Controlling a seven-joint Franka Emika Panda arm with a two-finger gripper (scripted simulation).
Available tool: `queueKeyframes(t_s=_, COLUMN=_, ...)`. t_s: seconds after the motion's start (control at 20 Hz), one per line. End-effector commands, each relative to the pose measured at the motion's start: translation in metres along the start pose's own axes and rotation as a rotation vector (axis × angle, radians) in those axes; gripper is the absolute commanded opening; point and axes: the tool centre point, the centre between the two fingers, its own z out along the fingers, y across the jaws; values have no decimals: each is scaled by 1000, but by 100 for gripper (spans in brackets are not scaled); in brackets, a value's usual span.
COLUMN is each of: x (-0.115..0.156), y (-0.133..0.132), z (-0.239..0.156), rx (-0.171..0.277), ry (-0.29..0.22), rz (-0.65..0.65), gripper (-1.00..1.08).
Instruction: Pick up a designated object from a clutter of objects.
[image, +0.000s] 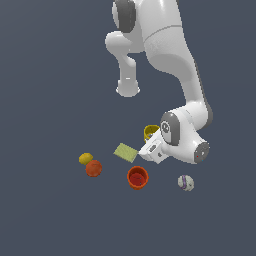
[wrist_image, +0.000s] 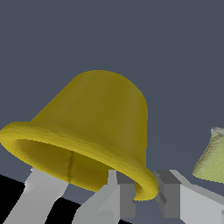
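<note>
The yellow cup (wrist_image: 94, 131) fills most of the wrist view, with its open rim close to the camera. Its rim wall passes between the two grey fingers (wrist_image: 127, 197) of the jaws, so the jaws are grasping the cup at the rim. In the exterior view, the yellow cup (image: 150, 132) is only partly seen behind the white wrist of the arm (image: 182, 135). Just beside it, toward the exterior view's left, the pale-green square pad (image: 125, 152) lies flat on the dark surface (image: 45, 210). The red-orange cup (image: 137, 177) stands upright nearer to the camera. The white-purple ball (image: 185, 182) is at the exterior view's right. The yellow ball (image: 85, 158) and the orange ball (image: 93, 168) touch each other, well apart on the left.
</note>
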Motion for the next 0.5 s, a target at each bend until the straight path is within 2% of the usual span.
queueKeyframes(t_s=0.0, x=0, y=0, z=0, rx=0, ry=0, rz=0, gripper=-100)
queueKeyframes(t_s=0.25, x=-6, y=4, z=-9, rx=-5, ry=14, rz=7, gripper=-100)
queueKeyframes(t_s=0.45, x=-21, y=11, z=-29, rx=-18, ry=47, rz=22, gripper=-100)
